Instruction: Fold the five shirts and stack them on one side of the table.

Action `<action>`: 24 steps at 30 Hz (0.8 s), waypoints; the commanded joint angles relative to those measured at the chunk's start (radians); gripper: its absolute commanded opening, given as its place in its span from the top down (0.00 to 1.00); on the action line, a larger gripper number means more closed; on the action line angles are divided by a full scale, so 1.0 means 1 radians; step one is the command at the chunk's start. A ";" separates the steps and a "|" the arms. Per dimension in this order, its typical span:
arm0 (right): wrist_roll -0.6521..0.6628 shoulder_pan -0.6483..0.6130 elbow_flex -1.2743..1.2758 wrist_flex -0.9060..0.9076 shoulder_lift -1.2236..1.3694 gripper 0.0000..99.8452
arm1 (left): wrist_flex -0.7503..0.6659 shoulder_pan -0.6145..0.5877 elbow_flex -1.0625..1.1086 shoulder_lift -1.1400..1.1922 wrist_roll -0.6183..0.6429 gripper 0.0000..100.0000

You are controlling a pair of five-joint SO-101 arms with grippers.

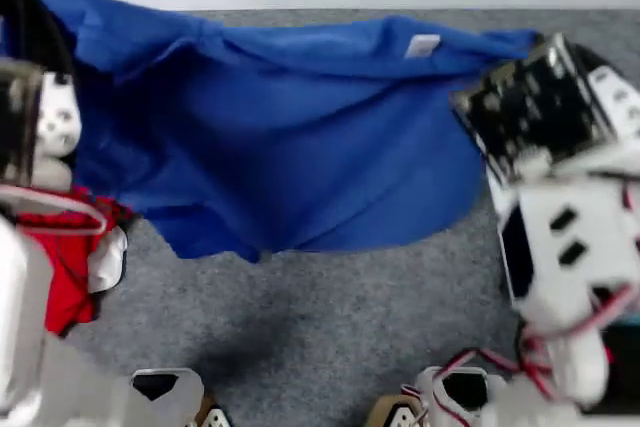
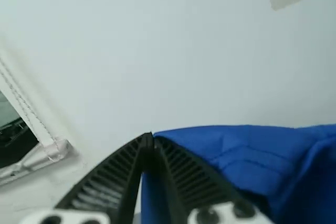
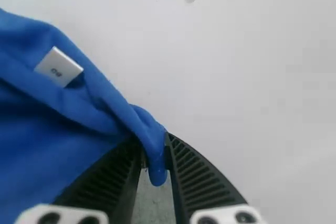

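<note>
High view, mid-task: the blue shirt (image 1: 300, 147) hangs stretched between my two arms over the grey table (image 1: 330, 327). Its upper edge runs from 10 o'clock across to 2 o'clock, and its loose body sags toward 6.

My left gripper (image 2: 153, 141) is pinched tight on one end of that edge, with cloth caught between the ribbed pads. My right gripper (image 3: 153, 148) is clamped on the other end, a roll of blue fabric squeezed in the narrow gap. Neither pair of jaws is wide; both are closed on the shirt.

Pulling from two far points keeps the cloth taut and spread rather than bunched. I judge this as readying it to be laid flat, the step a clean fold depends on.

A red shirt (image 1: 65, 247) lies crumpled at 8 o'clock under my left arm, not yet folded (so most of the job looks ahead of me).

As for writing, a small white tag (image 1: 422, 45) sits on the shirt's upper edge at about 1 o'clock, close to my right grip. It carries faint grey marks, but they are too small to read. No other print shows on the cloth.
</note>
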 commanded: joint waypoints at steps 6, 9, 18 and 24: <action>0.040 0.018 -0.046 0.044 -0.148 0.99 | 0.080 0.005 -0.249 -0.017 -0.051 1.00; 0.074 0.018 -0.041 0.041 -0.159 0.99 | 0.081 0.005 -0.259 -0.012 -0.051 1.00; 0.083 0.013 0.132 0.038 -0.008 0.99 | 0.107 0.005 0.044 0.121 -0.060 1.00; 0.080 0.012 0.410 -0.045 0.179 0.99 | -0.055 0.002 0.352 0.322 -0.120 1.00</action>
